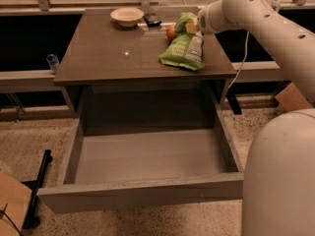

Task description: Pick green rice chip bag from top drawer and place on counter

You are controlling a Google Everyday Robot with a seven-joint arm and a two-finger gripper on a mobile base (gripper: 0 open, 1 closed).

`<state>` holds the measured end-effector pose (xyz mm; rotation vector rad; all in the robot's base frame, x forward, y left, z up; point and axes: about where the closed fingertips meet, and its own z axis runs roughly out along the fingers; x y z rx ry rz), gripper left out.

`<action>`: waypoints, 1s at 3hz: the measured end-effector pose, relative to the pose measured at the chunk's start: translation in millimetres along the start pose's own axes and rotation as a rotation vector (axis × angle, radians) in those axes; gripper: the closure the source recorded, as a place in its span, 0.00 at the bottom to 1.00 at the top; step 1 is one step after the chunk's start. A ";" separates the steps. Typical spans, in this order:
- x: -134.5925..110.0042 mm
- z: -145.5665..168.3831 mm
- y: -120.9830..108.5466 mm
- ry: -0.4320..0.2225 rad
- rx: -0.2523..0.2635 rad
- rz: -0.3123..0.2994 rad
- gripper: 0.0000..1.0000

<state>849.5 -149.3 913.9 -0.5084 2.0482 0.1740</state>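
Observation:
The green rice chip bag (185, 49) lies on the counter (123, 53) near its right edge, with its white label facing up. Its upper end is lifted and curls up into my gripper (190, 25), which is opening just above the counter at the back right. A round red apple (171, 32) sits on the counter right beside the bag's upper end. The top drawer (142, 156) is pulled fully open below the counter, and its grey interior holds nothing.
A pale bowl (127, 16) and a small dark object (151, 19) stand at the back of the counter. A plastic bottle (52, 63) sits on a ledge to the left. A cardboard box (293, 97) lies on the floor to the right. A dark stand (38, 186) lies on the floor to the left.

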 end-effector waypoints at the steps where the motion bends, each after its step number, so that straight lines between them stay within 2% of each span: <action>1: 1.4 -2.4 -8.0 0.018 0.041 0.019 0.35; 2: 2.9 -0.1 -6.6 0.021 0.038 0.020 0.12; 3: 3.9 1.7 -5.3 0.023 0.036 0.020 0.00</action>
